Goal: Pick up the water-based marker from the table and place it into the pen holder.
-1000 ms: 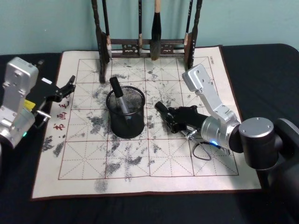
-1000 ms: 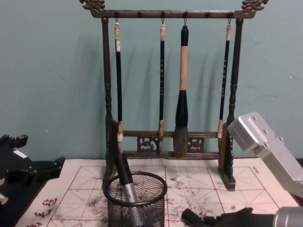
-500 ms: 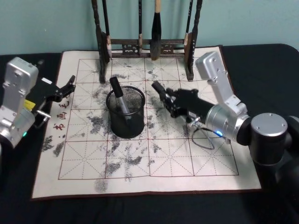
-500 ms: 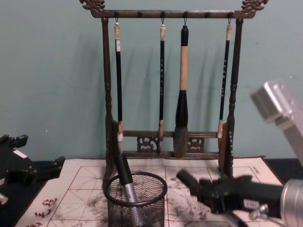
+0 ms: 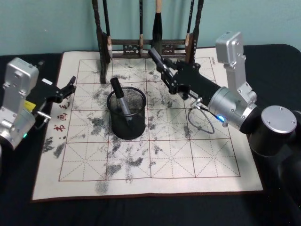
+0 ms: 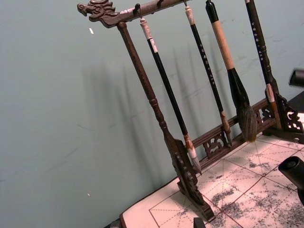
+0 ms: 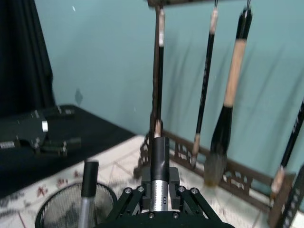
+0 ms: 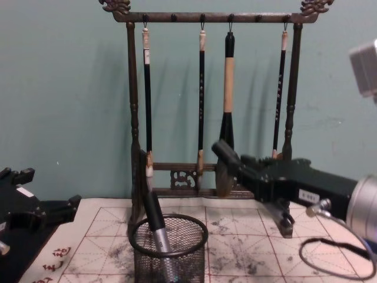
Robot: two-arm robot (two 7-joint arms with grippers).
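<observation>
Step in hand: carry.
- Water-based marker (image 5: pixel 157 57): clamped in my right gripper (image 5: pixel 168 71), off the table (image 5: pixel 164 160), above and right-rear of the pen holder (image 5: pixel 134 125), near the brush rack (image 5: pixel 141 47).
- Pen holder: one other marker (image 5: pixel 120 99) leans inside.
- Left gripper (image 5: pixel 66 89): parked left of the holder, jaws apart, empty.

Next, as I judge it: swing the marker over the holder's rim, tip it down, lower, release.

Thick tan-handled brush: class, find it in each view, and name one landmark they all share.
Head view: brush at top centre.
Left wrist view: brush, third from the dragon-head end.
Right wrist view: brush between two thin ones.
Chest view: brush, third from left.
Shared landmark: wooden rack.
</observation>
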